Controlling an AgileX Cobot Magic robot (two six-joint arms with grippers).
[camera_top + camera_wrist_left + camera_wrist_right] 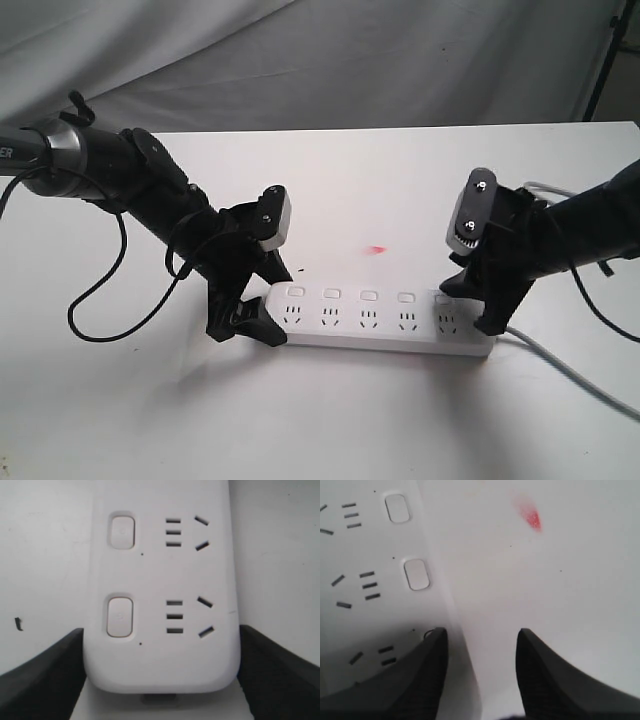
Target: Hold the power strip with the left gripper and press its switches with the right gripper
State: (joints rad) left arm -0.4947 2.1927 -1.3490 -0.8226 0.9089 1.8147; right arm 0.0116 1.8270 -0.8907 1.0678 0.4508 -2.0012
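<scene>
Tabletop (400, 190): white, plain; 1 small red mark (375, 249) is noted behind the strip.

Power strip (385, 325): laid flat across the near middle of the tabletop, 5 sockets up, grey cord (570, 375) led off at the right end.

Left gripper (262, 300): set astride the strip's left end. In its wrist view the 2 jaws are seen against the 2 long sides of the rounded end, so the strip is judged to be clasped.

Right gripper (470, 305): placed over the strip's right end, jaws parted a little, nothing held. In its wrist view 1 jaw is seen over the strip and the other over bare tabletop.

Switches (368, 296): 4 are seen clear; the 5th, at the right end, is largely hidden by the jaw. Contact cannot be told.

Step judged in hand: hold made, pressing at the 5th switch. For the next move, 1 jaw tip must be centred on a switch and pushed straight down while the hold is kept firm.
</scene>
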